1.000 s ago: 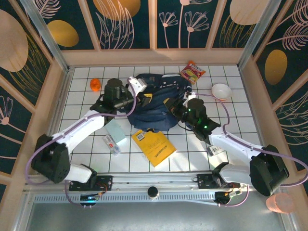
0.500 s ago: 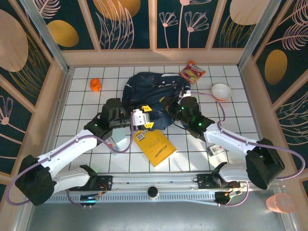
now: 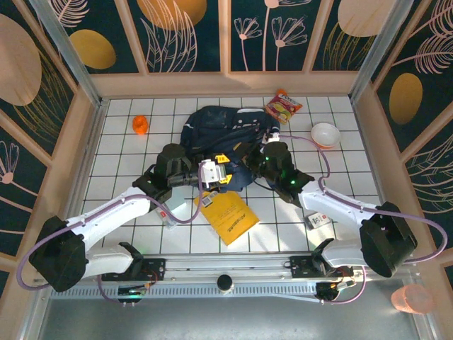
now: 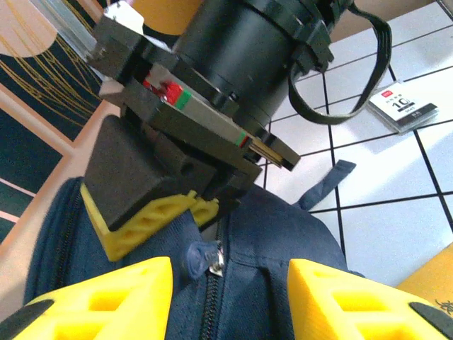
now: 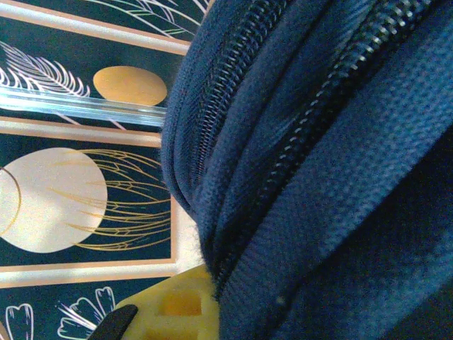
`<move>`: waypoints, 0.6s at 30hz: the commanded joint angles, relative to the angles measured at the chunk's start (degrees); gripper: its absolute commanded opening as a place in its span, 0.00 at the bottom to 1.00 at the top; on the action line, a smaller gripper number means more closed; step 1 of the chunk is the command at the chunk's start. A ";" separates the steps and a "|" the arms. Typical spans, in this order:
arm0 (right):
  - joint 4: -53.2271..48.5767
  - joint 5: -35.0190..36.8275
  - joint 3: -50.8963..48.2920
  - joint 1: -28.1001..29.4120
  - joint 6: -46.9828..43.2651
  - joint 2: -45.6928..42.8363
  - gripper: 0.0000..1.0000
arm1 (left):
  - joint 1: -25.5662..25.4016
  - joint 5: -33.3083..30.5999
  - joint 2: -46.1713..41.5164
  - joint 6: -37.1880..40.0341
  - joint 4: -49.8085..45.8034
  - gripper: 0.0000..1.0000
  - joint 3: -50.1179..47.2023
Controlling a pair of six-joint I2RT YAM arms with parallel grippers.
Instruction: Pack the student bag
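Packing looks barely begun: the student bag (image 3: 219, 127) lies slumped in the middle of the table (image 3: 120, 152), towards its far side, and several loose things lie around it. A yellow envelope (image 3: 228, 216) touches the bag's near edge, a snack packet (image 3: 283, 106) and a white bowl (image 3: 325, 133) lie to its far right, an orange object (image 3: 140, 125) to its far left, and a small card (image 3: 316, 220) beside the right arm. Whether anything is already inside the bag cannot be told. The step in hand seems to be opening it. The right gripper (image 4: 202, 211) is closed on a fold of navy fabric beside the zip, pinning it. The left gripper (image 4: 230, 297) is parted, its yellow fingers (image 4: 99, 301) either side of the zip pull (image 4: 212, 258) without touching it, holding nothing. The zip teeth below the pull look closed, so what is left is probably catching the pull, running the zip open, and then loading the things one by one
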 commanded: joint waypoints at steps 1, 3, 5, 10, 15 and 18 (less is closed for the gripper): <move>4.79 1.94 3.25 0.52 -0.24 -0.12 0.07 | -0.27 1.25 0.90 -2.09 5.45 0.46 0.56; 4.85 2.09 3.18 0.52 -0.18 -0.06 0.07 | -0.33 1.33 1.71 -2.68 5.62 0.41 1.31; 4.93 2.04 3.12 0.54 -0.15 -0.12 0.07 | -0.39 1.87 2.59 -2.23 4.51 0.38 2.07; 5.01 2.19 2.96 0.54 0.20 -0.26 0.07 | -0.76 3.18 4.38 -1.54 2.76 0.36 3.03; 4.82 2.67 2.70 0.50 0.47 -0.73 0.12 | -0.87 7.14 5.18 -1.59 0.70 0.08 4.30; 4.99 3.07 1.86 0.23 1.02 -1.42 0.22 | -0.82 9.85 4.60 -1.66 -0.71 0.00 4.28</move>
